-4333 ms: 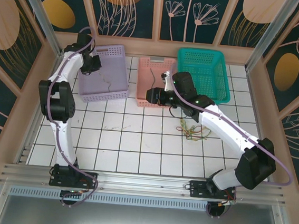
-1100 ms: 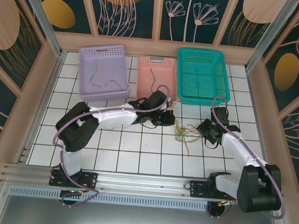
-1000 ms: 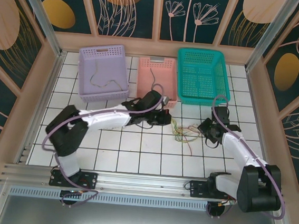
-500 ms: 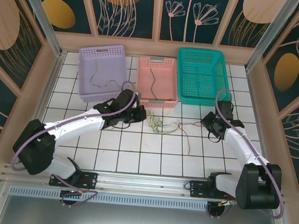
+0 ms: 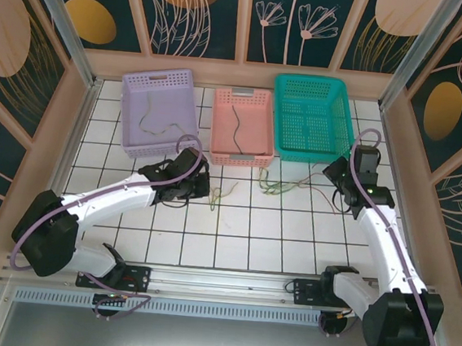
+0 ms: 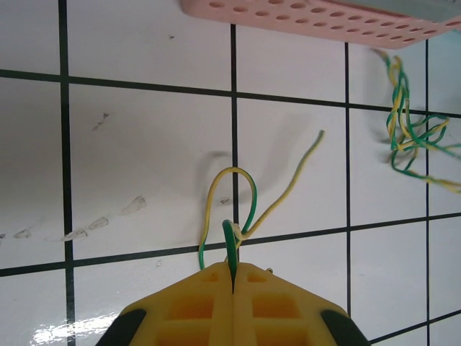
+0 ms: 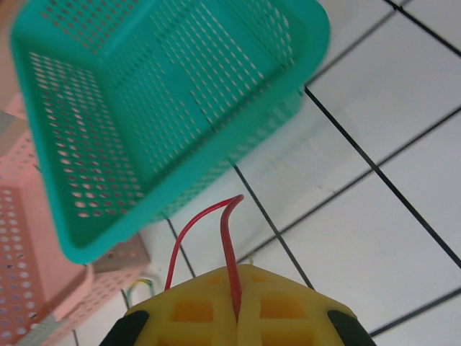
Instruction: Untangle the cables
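My left gripper (image 6: 233,268) is shut on a green-and-yellow cable (image 6: 248,194), which loops just ahead of the jaws on the white tiles. In the top view the left gripper (image 5: 201,189) sits left of centre, in front of the pink basket. A loose tangle of green and yellow cables (image 5: 275,185) lies between the two grippers, and the same tangle (image 6: 405,137) is at the right of the left wrist view. My right gripper (image 7: 236,303) is shut on a red cable (image 7: 229,231) near the teal basket's corner. From above, the right gripper (image 5: 335,175) is right of the tangle.
Three baskets stand in a row at the back: lilac (image 5: 191,95), pink (image 5: 254,147) and teal (image 5: 346,123). A thin cable (image 5: 148,121) lies in the lilac one and another cable (image 5: 237,126) in the pink one. Wooden walls close in the tiled table.
The left gripper has pulled its green-and-yellow cable leftward. The right gripper has moved back and to the right with the red cable, and the tangle is drawn out between them.
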### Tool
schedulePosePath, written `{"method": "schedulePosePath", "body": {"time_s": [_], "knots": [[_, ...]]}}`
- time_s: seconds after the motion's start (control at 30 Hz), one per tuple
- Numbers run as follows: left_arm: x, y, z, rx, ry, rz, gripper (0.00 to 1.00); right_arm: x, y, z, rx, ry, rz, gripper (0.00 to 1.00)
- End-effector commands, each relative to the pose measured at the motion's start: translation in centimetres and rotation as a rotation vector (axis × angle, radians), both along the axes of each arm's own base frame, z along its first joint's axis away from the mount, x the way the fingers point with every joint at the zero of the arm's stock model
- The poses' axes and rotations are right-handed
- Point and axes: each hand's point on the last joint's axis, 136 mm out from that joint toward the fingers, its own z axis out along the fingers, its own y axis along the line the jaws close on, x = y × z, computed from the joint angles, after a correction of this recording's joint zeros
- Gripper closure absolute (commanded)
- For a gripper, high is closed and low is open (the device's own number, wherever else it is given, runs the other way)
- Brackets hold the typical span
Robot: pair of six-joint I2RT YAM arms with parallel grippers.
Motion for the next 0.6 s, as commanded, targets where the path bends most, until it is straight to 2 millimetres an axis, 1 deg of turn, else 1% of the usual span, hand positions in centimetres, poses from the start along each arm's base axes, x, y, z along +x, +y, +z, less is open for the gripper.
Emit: {"method": "schedulePosePath", "body": {"time_s": [0.0,0.07,0.13,0.23,0.3,0.33,0.37,0.43,0.47,0.5,0.57], "knots": [[0.4,-0.6,0.4,-0.043,-0.014,0.004,1.0,0.7,0.5,1.9,-0.009,-0.045,0.046,1.0],[0.8,-0.9,1.0,-0.054,-0.027,0.011,1.0,0.7,1.1,1.9,0.006,-0.041,0.07,1.0],[1.2,-0.4,1.4,-0.022,-0.035,0.03,1.0,0.5,0.8,2.3,-0.003,-0.052,0.055,1.0],[1.5,0.0,2.4,-0.002,-0.054,0.04,1.0,0.2,0.4,2.1,-0.021,-0.04,0.04,1.0],[1.5,-0.6,3.6,-0.042,-0.079,0.019,1.0,0.1,0.5,0.8,-0.022,0.001,0.05,1.0],[1.4,-1.1,4.1,-0.073,-0.089,-0.007,1.0,0.0,0.5,-0.2,-0.024,0.031,0.051,1.0],[1.2,-2.1,4.8,-0.123,-0.103,-0.056,1.0,-0.2,1.0,-1.4,-0.002,0.076,0.07,0.99],[0.5,-3.8,5.6,-0.192,-0.108,-0.147,1.0,-0.7,1.5,-3.3,0.018,0.141,0.083,0.84],[0.2,-4.4,5.9,-0.214,-0.108,-0.19,1.0,-1.1,1.7,-3.8,0.021,0.156,0.086,0.76],[0.0,-4.8,6.1,-0.228,-0.107,-0.216,1.0,-1.2,2.0,-3.7,0.023,0.147,0.096,0.69],[-0.3,-5.4,6.7,-0.261,-0.117,-0.249,1.0,-1.3,3.1,-2.0,0.019,0.089,0.133,0.57]]}}
